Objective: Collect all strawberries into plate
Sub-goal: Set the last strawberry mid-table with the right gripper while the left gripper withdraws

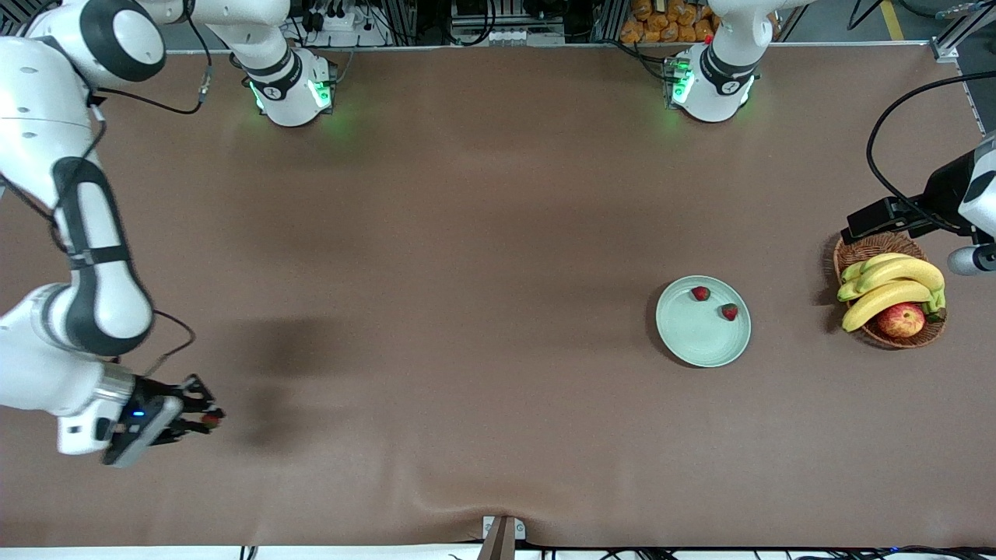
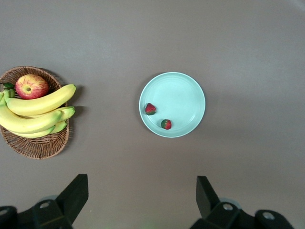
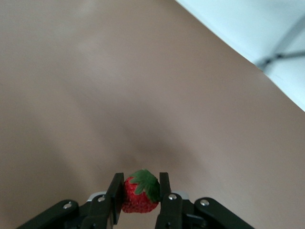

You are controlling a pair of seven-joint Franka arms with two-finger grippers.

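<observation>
Two strawberries [image 1: 700, 293] [image 1: 729, 312] lie apart on the pale mint-green plate [image 1: 700, 346], toward the left arm's end of the table. In the left wrist view the same berries [image 2: 150, 109] [image 2: 166, 124] sit on the plate [image 2: 183, 93]. A third strawberry [image 3: 138, 200], red with a green cap, is pinched between the fingers of my right gripper [image 3: 139, 183]. That gripper [image 1: 206, 416] hangs over bare tablecloth at the right arm's end, a long way from the plate. My left gripper [image 2: 141, 193] is high above the table beside the basket, open and holding nothing.
A brown wicker basket [image 1: 852, 253] with bananas [image 1: 895, 284] and a red-yellow apple [image 1: 900, 320] stands beside the plate, closer to the left arm's end. The brown cloth has a wrinkle [image 1: 436, 498] near the table's front edge.
</observation>
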